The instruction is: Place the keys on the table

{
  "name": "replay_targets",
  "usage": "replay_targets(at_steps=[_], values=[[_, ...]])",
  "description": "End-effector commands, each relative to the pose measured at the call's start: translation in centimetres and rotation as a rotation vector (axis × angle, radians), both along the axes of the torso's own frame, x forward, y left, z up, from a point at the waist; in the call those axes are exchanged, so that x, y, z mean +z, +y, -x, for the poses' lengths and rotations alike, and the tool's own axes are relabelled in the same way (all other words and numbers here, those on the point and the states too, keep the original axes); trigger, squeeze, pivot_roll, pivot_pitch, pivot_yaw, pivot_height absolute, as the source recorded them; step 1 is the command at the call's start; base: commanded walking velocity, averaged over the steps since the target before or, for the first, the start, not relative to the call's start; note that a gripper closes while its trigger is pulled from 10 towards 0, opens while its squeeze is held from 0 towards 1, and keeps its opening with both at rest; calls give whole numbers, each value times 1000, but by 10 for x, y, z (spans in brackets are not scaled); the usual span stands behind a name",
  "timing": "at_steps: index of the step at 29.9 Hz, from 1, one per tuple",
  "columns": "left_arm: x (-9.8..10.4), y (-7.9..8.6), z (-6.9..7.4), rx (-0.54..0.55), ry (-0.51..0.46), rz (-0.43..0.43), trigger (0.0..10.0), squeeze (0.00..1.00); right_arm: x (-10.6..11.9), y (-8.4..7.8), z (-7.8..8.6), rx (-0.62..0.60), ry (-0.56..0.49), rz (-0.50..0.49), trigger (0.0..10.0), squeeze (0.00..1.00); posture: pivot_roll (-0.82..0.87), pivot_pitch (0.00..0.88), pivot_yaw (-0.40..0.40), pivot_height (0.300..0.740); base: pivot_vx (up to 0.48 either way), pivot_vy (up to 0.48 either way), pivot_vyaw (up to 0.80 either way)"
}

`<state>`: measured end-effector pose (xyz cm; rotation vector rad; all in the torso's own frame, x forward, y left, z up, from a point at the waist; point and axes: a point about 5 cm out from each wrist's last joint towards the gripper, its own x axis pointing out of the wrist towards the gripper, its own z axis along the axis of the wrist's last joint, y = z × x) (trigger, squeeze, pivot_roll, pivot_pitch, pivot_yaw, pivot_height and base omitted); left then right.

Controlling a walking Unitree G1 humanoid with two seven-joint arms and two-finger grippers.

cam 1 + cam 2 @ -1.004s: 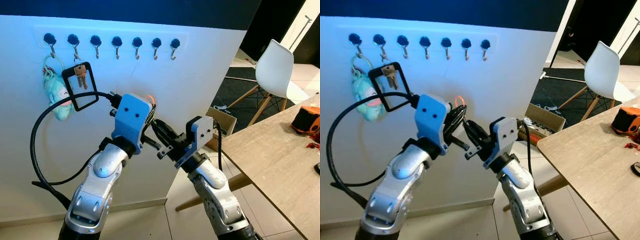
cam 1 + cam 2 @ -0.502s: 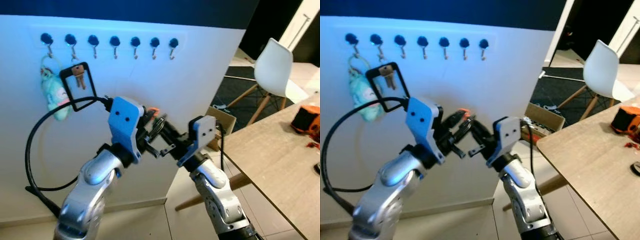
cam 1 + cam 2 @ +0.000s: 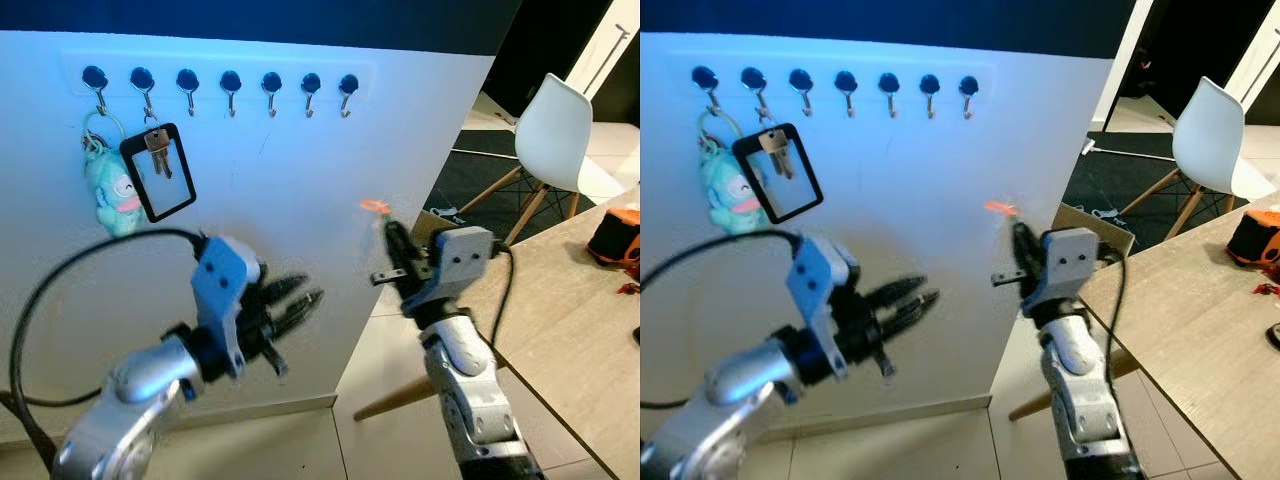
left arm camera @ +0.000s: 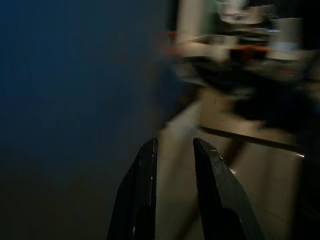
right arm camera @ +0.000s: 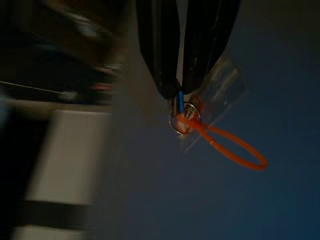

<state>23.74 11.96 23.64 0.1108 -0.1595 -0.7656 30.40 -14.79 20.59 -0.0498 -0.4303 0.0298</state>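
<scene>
The keys point(image 5: 184, 116) are a small ring with an orange loop point(image 5: 235, 145), and my right gripper point(image 3: 386, 226) is shut on the ring. It holds them raised in front of the white wall, left of the wooden table point(image 3: 560, 310), with the orange loop point(image 3: 374, 207) sticking up above the fingertips. My left gripper point(image 3: 296, 306) is lower and to the left. It is open and holds nothing; its two black fingers point(image 4: 142, 180) stand a little apart.
A row of hooks point(image 3: 230, 80) on the wall carries a second key set with a black card frame point(image 3: 160, 172) and a teal plush point(image 3: 110, 192). A white chair point(image 3: 550, 130) and a cardboard box point(image 3: 452, 236) stand beyond the table. An orange-black object point(image 3: 612, 238) lies on it.
The grippers were together at the keys; now the left has let go and dropped down-left, while the right has swung right toward the table with the keys.
</scene>
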Motion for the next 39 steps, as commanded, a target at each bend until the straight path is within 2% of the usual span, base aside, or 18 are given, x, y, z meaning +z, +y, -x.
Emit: replay_targets(at_steps=[1,6,7,9,13,14,15,17,21,23,29,30,31,32,35,36,37,39], values=[[-4,-3,-1,-5,18,14,10000,0,-1,-11,4,-74,-4,7,10000,0,197,171,-79,740,0,0,0],[-5,-2,-4,10,19,9,10000,0,-12,-38,7,-241,42,1,10000,0,183,169,-77,740,0,0,0],[-6,4,-9,60,18,10,10000,0,-27,-85,8,-448,122,-3,10000,0,175,169,-71,740,0,0,0],[-6,4,-9,60,18,10,10000,0,-27,-85,8,-448,122,-3,10000,0,175,169,-71,740,0,0,0],[-7,18,-22,184,13,10,10000,0,-45,-161,22,-753,235,5,10000,0,171,168,-67,740,0,0,0],[-7,18,-22,184,13,10,10000,0,-45,-161,22,-753,235,5,10000,0,171,168,-67,740,0,0,0],[-8,21,-24,212,14,11,10000,0,-47,-174,27,-808,253,10,10000,0,169,169,-67,740,0,0,0],[-8,21,-24,212,14,11,10000,0,-47,-174,27,-808,253,10,10000,0,169,169,-67,740,0,0,0],[-11,34,-32,310,14,-13,10000,0,-68,-203,42,-924,361,23,10000,0,166,173,-67,740,0,0,0],[-12,35,-33,318,15,-13,10000,0,-73,-207,45,-944,381,22,10000,0,166,173,-67,740,0,0,0],[-15,36,-33,342,15,-20,10000,0,-105,-230,70,-1076,507,-67,10000,31,175,176,-69,740,0,0,0],[-16,37,-33,349,15,-20,10000,0,-108,-233,73,-1094,518,-76,10000,118,175,176,-69,740,0,0,0],[-16,37,-33,349,15,-20,10000,0,-108,-233,73,-1094,518,-76,10000,118,175,176,-69,740,0,0,0],[-16,40,-34,372,14,-20,10000,0,-110,-236,76,-1100,522,-79,10000,1000,176,176,-69,740,0,0,0],[-13,48,-39,454,-11,-8,10000,0,-105,-233,71,-1059,482,-70,10000,1000,172,176,-66,740,0,0,0],[-7,55,-42,524,-46,14,10000,0,-94,-224,59,-986,406,-26,10000,0,172,176,-66,740,0,0,0],[-7,55,-42,524,-46,14,10000,0,-94,-224,59,-986,406,-26,10000,0,172,176,-66,740,0,0,0],[5,64,-43,598,-112,38,10000,0,-75,-209,44,-896,292,36,10000,0,172,176,-66,740,0,0,0]])
